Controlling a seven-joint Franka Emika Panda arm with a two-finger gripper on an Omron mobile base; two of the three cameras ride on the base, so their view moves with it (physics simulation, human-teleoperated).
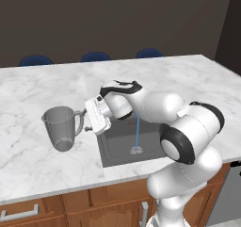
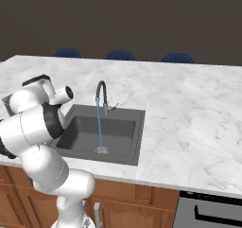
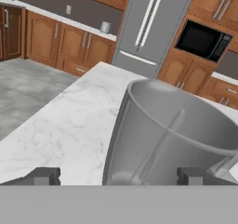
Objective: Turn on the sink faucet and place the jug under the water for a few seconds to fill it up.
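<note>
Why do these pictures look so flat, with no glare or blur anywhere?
They are rendered: in the left base view the jug casts no shadow on the counter; in the right base view the water is a plain blue line without sparkle; the hand view is sharp from the jug out to the fridge.

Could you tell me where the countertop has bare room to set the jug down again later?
Bare marble runs wide right of the sink, and along the back toward the blue chairs. It is crowded left of the sink, where the open hand reaches the jug, and under the faucet, where water falls.
</note>
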